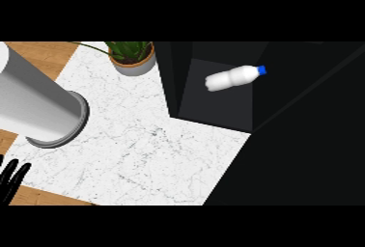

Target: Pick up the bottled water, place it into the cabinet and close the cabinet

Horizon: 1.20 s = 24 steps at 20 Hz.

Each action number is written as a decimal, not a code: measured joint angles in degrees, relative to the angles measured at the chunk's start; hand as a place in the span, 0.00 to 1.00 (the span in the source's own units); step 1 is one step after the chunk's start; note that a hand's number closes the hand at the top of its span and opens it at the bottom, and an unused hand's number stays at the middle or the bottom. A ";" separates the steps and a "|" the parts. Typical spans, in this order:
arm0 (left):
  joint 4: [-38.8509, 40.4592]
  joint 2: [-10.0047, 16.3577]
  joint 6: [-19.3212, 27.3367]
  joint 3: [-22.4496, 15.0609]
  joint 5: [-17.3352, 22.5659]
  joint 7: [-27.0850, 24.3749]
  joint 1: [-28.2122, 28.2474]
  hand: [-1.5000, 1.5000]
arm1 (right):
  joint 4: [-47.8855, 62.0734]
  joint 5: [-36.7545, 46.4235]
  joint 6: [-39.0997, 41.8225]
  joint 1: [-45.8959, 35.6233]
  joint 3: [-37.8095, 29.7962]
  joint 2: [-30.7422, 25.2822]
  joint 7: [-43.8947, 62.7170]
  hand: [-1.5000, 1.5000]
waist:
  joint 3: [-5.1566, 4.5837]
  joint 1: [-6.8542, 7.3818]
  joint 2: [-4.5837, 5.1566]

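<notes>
The bottled water, white with a blue cap, lies on its side on the dark shelf of the open cabinet, cap pointing to the upper right. No hand touches it. My left hand shows at the lower left edge with straight fingers pointing up, open and holding nothing, far from the bottle. My right hand does not show in this view.
A thick grey cylinder slants across the upper left above the white marble counter. A potted plant stands at the counter's back, beside the cabinet's left wall. Black cabinet surfaces fill the right side.
</notes>
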 measured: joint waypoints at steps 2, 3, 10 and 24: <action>0.04 0.33 -0.37 0.40 0.45 0.23 0.17 0.00 | 2.53 -3.35 0.25 -2.63 -0.40 1.88 1.36 1.00 | 0.02 0.21 -0.14; 0.21 0.44 -0.44 0.69 0.71 0.34 0.15 0.00 | 4.01 -4.92 0.29 -4.11 -0.80 2.85 2.06 1.00 | 0.01 0.10 -0.24; 1.31 0.17 -0.88 1.61 1.60 0.52 1.20 0.00 | 15.63 -8.67 -3.84 -15.17 -7.75 10.06 5.70 1.00 | 0.26 -1.65 -1.06; 1.17 0.70 -3.45 3.77 3.64 2.15 3.15 0.00 | 50.65 -1.91 -17.77 -44.80 -23.08 17.06 8.90 1.00 | 1.56 -5.13 -2.17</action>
